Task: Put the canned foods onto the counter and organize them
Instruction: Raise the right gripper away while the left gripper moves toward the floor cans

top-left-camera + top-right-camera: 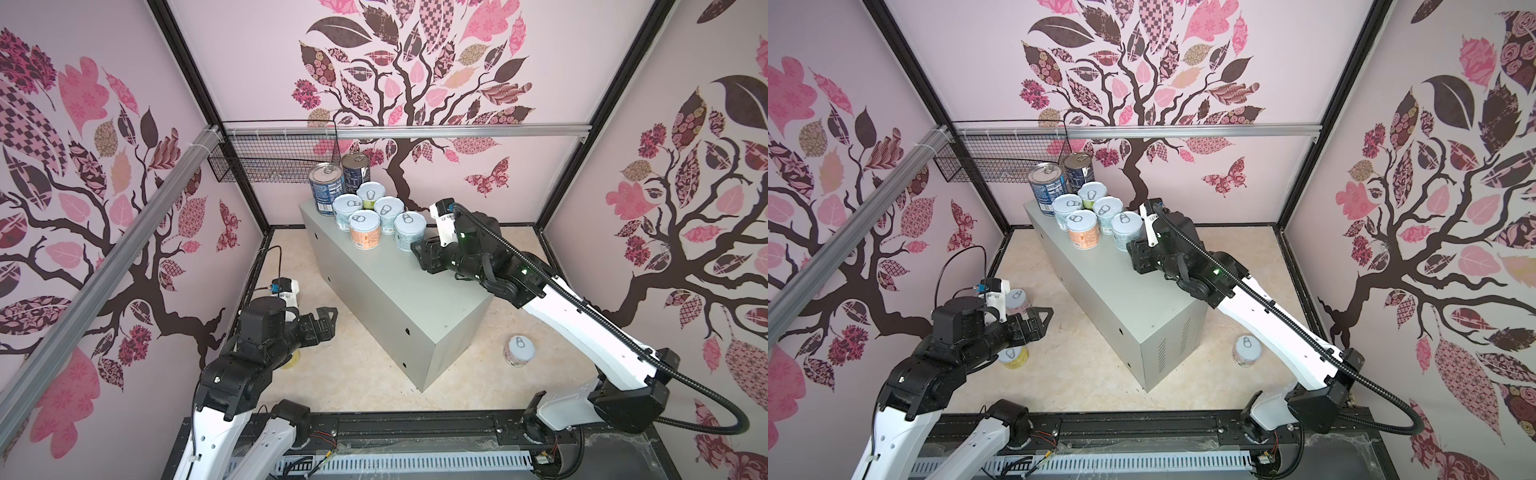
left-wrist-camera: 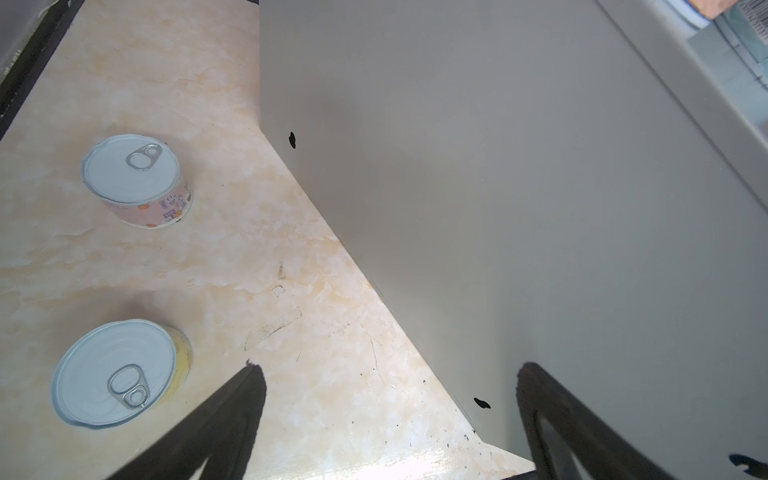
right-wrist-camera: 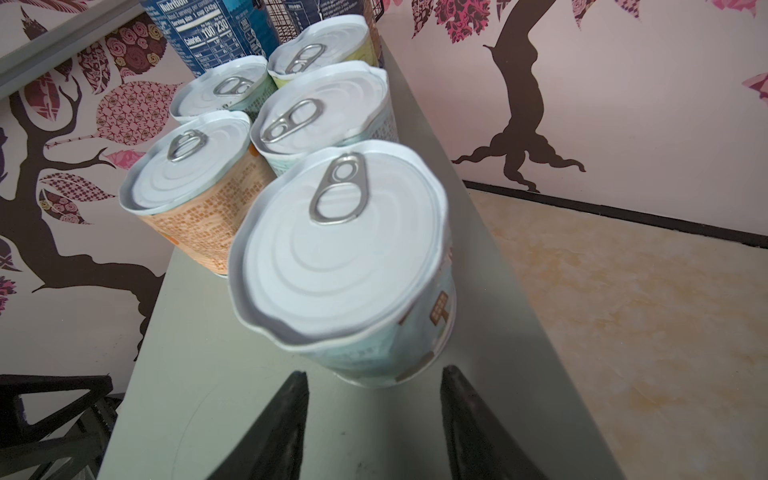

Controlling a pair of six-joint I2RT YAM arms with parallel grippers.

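Note:
The counter (image 1: 395, 291) (image 1: 1133, 291) is a long pale grey-green box. At its far end stand two dark-blue cans (image 1: 326, 187) and several short white-lidded cans. The nearest of these, a pale-blue can (image 1: 409, 230) (image 3: 345, 266), stands upright just beyond my right gripper (image 1: 415, 249) (image 3: 374, 374), which is open with nothing between its fingers. My left gripper (image 1: 1044, 322) (image 2: 390, 368) hangs open and empty over the floor beside the counter's side. A yellow can (image 1: 1013, 356) (image 2: 120, 374) and a pink can (image 1: 1017, 301) (image 2: 137, 180) stand on the floor near it.
Another short can (image 1: 519, 351) (image 1: 1248, 351) stands on the floor to the right of the counter. A black wire basket (image 1: 274, 158) hangs on the back wall just behind the dark-blue cans. Patterned walls close in three sides.

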